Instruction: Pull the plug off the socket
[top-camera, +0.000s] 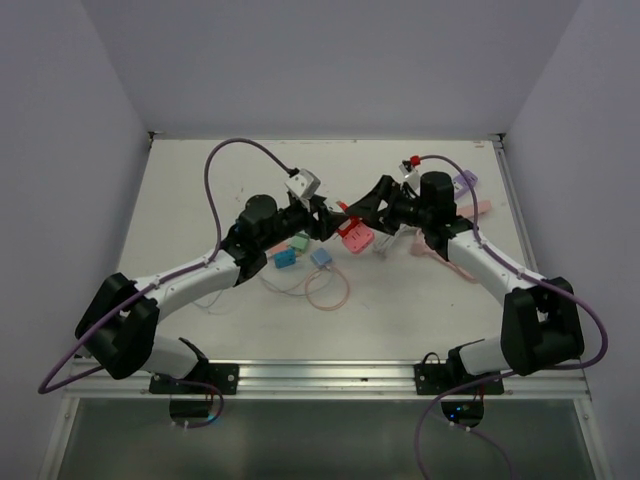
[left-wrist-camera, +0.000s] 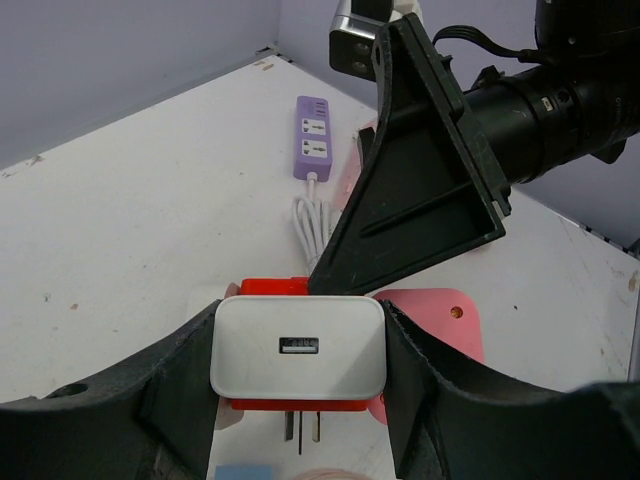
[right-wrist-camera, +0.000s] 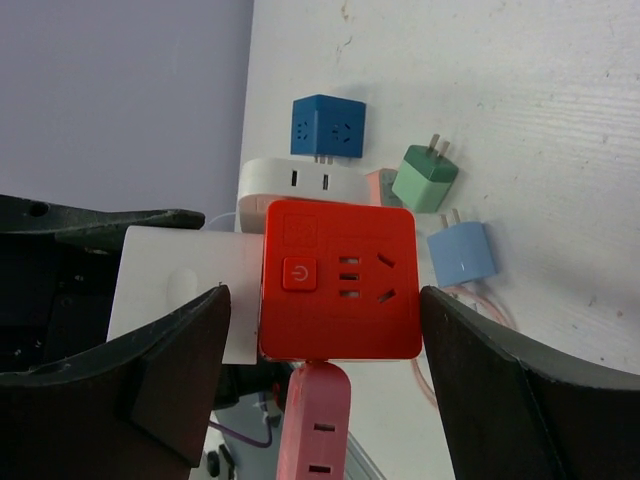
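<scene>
We see the left jaws pinching the white charger plug (left-wrist-camera: 298, 345) by its two short sides. Both left fingers (left-wrist-camera: 160, 400) press flat against it, and its USB port faces back toward the wrist. Just beyond the left jaws, the plug sits flush against the red socket cube (right-wrist-camera: 340, 280), and we can see no gap between the two. Three metal prongs (left-wrist-camera: 302, 430) stick out beneath the red body.

The right jaws stand spread around the cube. One right finger (right-wrist-camera: 500, 380) lies at the cube's edge, while the other (right-wrist-camera: 180, 360) stands a little off it, in front of the white plug. We cannot tell whether the near finger presses the cube. From the left wrist, the tip of a right finger (left-wrist-camera: 410, 200) meets the top of the cube.

Under the right jaws lies a pink power strip (right-wrist-camera: 315, 420). Beyond their tips, on the bench (left-wrist-camera: 150, 200), lie a white socket block (right-wrist-camera: 300, 180), a blue socket cube (right-wrist-camera: 328, 127), a green plug (right-wrist-camera: 425, 178) and a light-blue plug (right-wrist-camera: 462, 252). Well beyond the left jaws lies a purple power strip (left-wrist-camera: 313, 135) with its white cord (left-wrist-camera: 312, 225).
</scene>
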